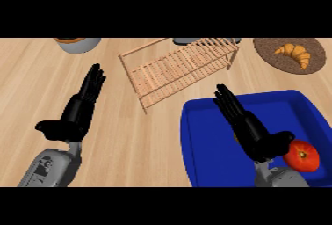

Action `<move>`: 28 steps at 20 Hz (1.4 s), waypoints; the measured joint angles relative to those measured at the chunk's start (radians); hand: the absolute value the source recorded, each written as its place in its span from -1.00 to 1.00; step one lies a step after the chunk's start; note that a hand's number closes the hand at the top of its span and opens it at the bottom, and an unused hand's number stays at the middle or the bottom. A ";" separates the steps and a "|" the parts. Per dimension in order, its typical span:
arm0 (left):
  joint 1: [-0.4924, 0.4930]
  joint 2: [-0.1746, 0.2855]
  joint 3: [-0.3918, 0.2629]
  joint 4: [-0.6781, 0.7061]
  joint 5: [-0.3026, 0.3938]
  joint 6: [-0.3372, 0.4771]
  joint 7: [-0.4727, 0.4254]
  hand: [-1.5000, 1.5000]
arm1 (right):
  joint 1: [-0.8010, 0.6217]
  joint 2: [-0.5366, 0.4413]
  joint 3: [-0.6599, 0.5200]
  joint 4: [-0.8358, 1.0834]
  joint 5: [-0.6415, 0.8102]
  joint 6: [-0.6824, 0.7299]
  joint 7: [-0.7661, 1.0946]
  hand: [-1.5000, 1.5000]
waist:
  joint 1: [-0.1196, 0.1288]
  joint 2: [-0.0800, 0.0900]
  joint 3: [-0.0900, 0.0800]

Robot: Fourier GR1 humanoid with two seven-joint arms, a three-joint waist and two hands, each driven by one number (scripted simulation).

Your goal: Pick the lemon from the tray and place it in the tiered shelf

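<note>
Reach step: right hand point(256, 134), fingers straight and empty, hovers over tray point(207, 154); lemon unseen, maybe beneath it, red fruit point(303, 156) beside; next, curl round lemon, then carry to shelf point(182, 66).

Open counter point(139, 145) between left hand point(74, 116) and blue tray point(186, 147) — clear run up to the tiered shelf point(175, 68). Within the tray, tomato point(303, 156) just beside the right hand point(250, 129). At far left a bowl point(77, 44), at far right a wicker plate point(269, 56) — both apart from the shelf.
</note>
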 measured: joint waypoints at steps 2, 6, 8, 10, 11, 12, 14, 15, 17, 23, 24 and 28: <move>0.015 0.011 0.014 0.012 0.006 0.004 0.032 0.00 | 0.020 -0.040 -0.050 -0.028 0.019 -0.025 -0.009 1.00 | -0.006 0.008 -0.008; 0.112 0.044 0.064 0.092 0.040 0.023 0.119 0.00 | 0.051 -0.173 -0.237 -0.050 0.101 -0.140 -0.043 1.00 | -0.046 0.012 -0.017; 0.155 0.045 0.075 0.121 0.059 0.028 0.155 0.00 | 0.113 -0.264 -0.298 0.012 0.185 -0.200 0.001 1.00 | -0.068 0.025 -0.026; 0.170 0.047 0.090 0.132 0.086 0.020 0.187 0.00 | 0.173 -0.293 -0.369 0.057 0.203 -0.260 0.032 -1.00 | -0.070 0.023 -0.022; 0.171 0.051 0.099 0.135 0.099 0.010 0.198 0.00 | 0.202 -0.297 -0.400 0.067 0.202 -0.282 0.034 -1.00 | -0.066 0.021 -0.020; 0.175 0.057 0.103 0.131 0.109 -0.001 0.209 0.00 | 0.235 -0.300 -0.429 0.061 0.194 -0.292 0.027 -1.00 | -0.060 0.019 -0.018; 0.177 0.068 0.112 0.128 0.131 -0.027 0.235 0.00 | 0.308 -0.303 -0.474 0.048 0.174 -0.284 -0.015 -1.00 | -0.049 0.016 -0.016; 0.177 0.071 0.116 0.127 0.140 -0.039 0.246 0.00 | 0.347 -0.310 -0.490 0.028 0.165 -0.267 -0.032 -1.00 | -0.044 0.015 -0.015; 0.180 0.071 0.115 0.115 0.145 -0.041 0.272 0.00 | 0.401 -0.333 -0.519 -0.015 0.140 -0.221 -0.049 -1.00 | -0.035 0.014 -0.015; 0.168 0.076 0.120 0.112 0.153 -0.047 0.333 0.00 | 0.530 -0.399 -0.525 -0.226 0.098 -0.103 0.041 -1.00 | -0.022 0.015 -0.017; 0.169 0.074 0.121 0.108 0.153 -0.047 0.335 0.00 | 0.541 -0.415 -0.527 -0.264 0.092 -0.089 0.077 -1.00 | -0.019 0.015 -0.017; 0.169 0.072 0.117 0.104 0.144 -0.050 0.340 0.00 | 0.546 -0.471 -0.496 -0.411 0.111 -0.074 0.252 -1.00 | -0.006 0.017 -0.017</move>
